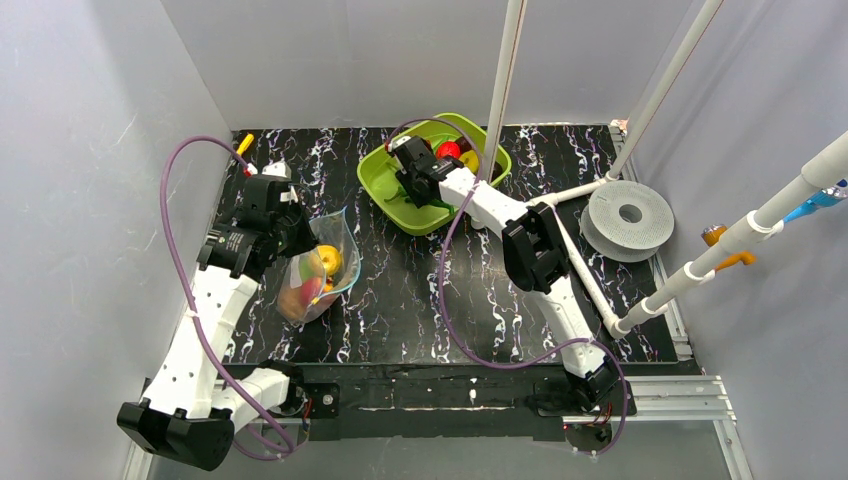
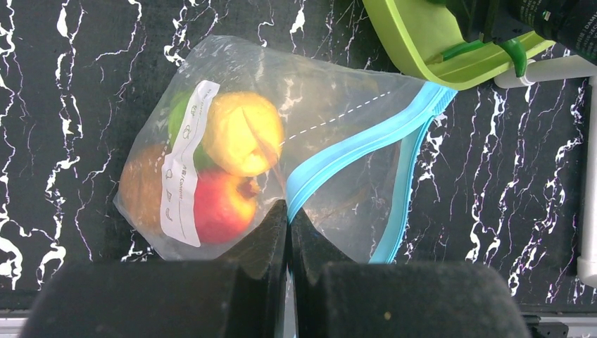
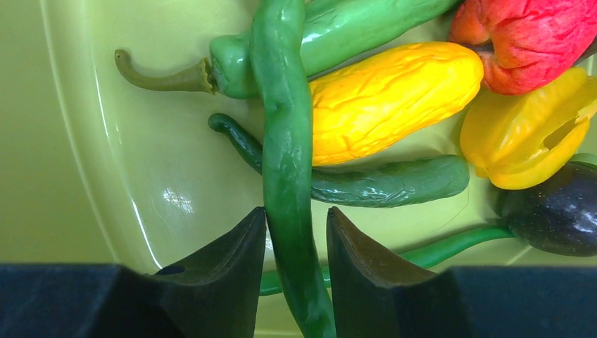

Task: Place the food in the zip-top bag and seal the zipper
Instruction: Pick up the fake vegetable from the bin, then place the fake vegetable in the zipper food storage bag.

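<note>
The clear zip-top bag lies left of centre with a yellow fruit, a red one and a brown one inside, behind its white label. My left gripper is shut on the bag's blue-teal zipper strip, whose mouth gapes open. My right gripper is down in the lime-green tray, its jaws apart astride a long green pepper. More food lies there: a yellow wrinkled piece, a red piece, a yellow pepper and a dark eggplant.
The tray's corner overhangs close to the bag mouth. A grey spool sits at the right edge. White poles rise at the tray's front right and further right and a white tube crosses beside the right arm. A small yellow-tipped object lies back left.
</note>
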